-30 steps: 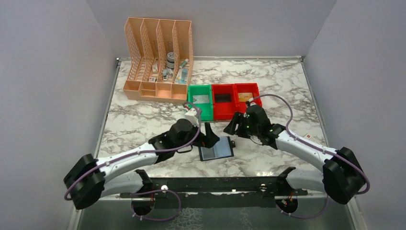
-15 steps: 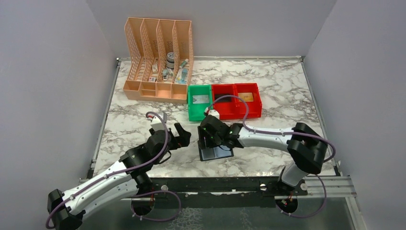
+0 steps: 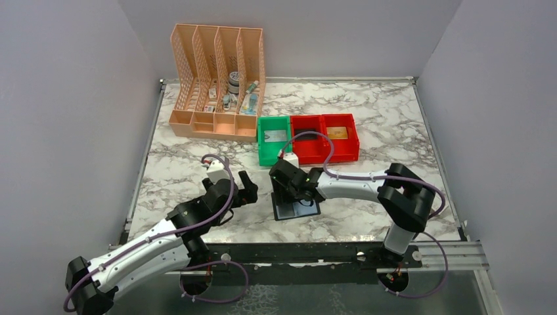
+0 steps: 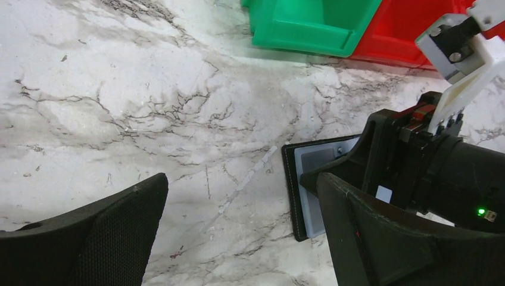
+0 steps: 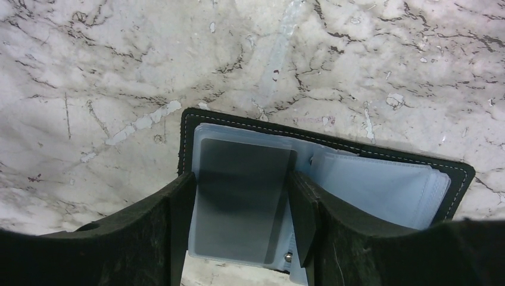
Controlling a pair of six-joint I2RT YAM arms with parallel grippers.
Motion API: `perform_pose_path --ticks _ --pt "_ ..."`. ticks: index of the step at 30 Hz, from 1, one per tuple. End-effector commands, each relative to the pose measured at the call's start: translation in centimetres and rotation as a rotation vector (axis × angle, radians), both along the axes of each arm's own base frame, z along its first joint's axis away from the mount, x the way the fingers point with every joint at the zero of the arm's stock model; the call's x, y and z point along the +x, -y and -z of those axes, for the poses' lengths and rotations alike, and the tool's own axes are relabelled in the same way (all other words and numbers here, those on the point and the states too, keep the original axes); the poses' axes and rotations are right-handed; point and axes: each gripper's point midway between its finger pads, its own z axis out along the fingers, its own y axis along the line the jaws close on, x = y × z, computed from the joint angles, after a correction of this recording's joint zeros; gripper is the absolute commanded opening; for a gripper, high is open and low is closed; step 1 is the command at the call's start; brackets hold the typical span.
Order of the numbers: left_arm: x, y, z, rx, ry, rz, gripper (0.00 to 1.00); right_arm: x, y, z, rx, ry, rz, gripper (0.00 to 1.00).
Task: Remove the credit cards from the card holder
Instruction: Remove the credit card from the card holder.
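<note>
While the right gripper (image 5: 241, 220) is set half-spread astride a sleeve of the card holder (image 5: 381, 179), open on the table (image 5: 357, 59), no grip can be confirmed; the left gripper (image 4: 238, 232) is held wide beside it. Next, a card must be pinched out.

- no text, brand or number is showing clearly enough to read in any view.
- the small items standing in the peach file organizer (image 3: 226, 98) are carrying labels, but the print is coming out too small to make out.
- the cards lying in the green bin (image 3: 274, 154) and the red bin (image 3: 350, 141) are showing only blurred marks.
- the card holder (image 5: 381, 182) is showing plain grey-blue sleeves.
</note>
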Motion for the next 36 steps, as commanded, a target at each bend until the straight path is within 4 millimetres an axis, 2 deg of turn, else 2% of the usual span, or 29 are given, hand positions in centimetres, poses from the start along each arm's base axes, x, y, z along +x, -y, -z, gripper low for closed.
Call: perform_pose_path --ticks 1,6,12,17,20,23,30,36 --pt "0.3 0.3 -0.6 0.003 0.008 0.009 0.99 -0.7 2.6 3.3 -0.112 -0.031 0.056 0.58" --pt "0.3 1.3 -0.3 -0.015 -0.003 0.037 0.99 -0.4 3.3 3.2 -0.149 -0.01 0.068 0.59" --pt "0.5 2.3 0.0 -0.028 -0.018 0.058 0.99 -0.1 4.5 4.8 -0.242 -0.012 0.075 0.62" --pt "0.8 2.3 -0.7 -0.043 -0.004 0.035 0.99 -0.3 4.5 5.0 -0.23 -0.01 0.073 0.57" --pt "1.0 2.6 -1.2 -0.055 0.016 0.048 0.99 -0.8 3.3 4.6 -0.148 -0.034 0.027 0.55" --pt "0.8 3.1 -1.0 -0.062 0.011 0.075 0.99 -1.3 1.7 4.1 0.033 -0.116 -0.004 0.54" --pt "-0.1 5.8 0.0 -0.119 -0.014 0.209 0.99 -0.5 2.5 3.0 0.259 -0.191 0.016 0.52" --pt "-0.8 8.4 0.7 -0.174 -0.046 0.314 0.96 -0.8 3.2 3.9 0.237 -0.224 0.025 0.52"
